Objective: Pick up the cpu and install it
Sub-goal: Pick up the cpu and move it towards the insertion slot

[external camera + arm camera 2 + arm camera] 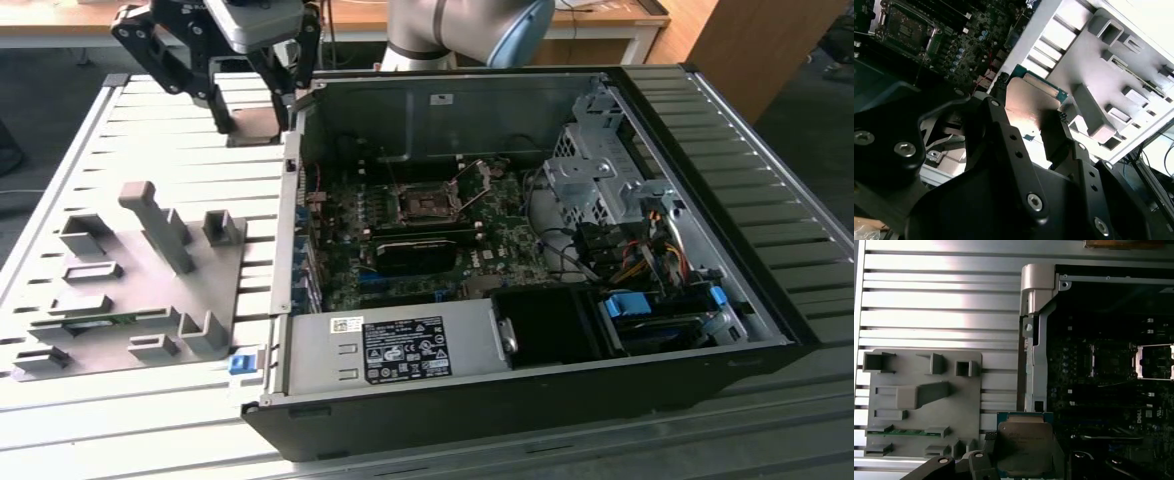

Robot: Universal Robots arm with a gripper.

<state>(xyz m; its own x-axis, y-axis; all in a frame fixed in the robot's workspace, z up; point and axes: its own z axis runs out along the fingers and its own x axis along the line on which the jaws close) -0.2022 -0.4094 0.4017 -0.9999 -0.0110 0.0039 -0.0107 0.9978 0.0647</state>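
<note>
Exterior view first: the fingers (220, 115) are seen hanging over the slatted tabletop (174, 150), just outside the wall of the open pc case (441, 105). Something pale is caught between them, but it can't really be made out from here. The socket (430, 205) sits well away from the fingers, down inside the case on the motherboard (400, 265).

Second wrist view: the cpu (1029, 102) is pinched between the two fingers by opposite edges. Its tan face is turned to the camera and its green rim pokes out past the fingertips. The grey parts holder (1094, 85) lies beyond them on the tabletop.

First wrist view: the cpu (1024, 447) is shown clamped again, silvery lid visible, with the case wall just beside the fingers.

What could go wrong, as a guess: only thin edges are gripped, so the chip could be knocked crooked or dropped if that wall gets clipped. If it's set down skewed or rotated wrong, the socket contacts could easily be damaged.
</note>
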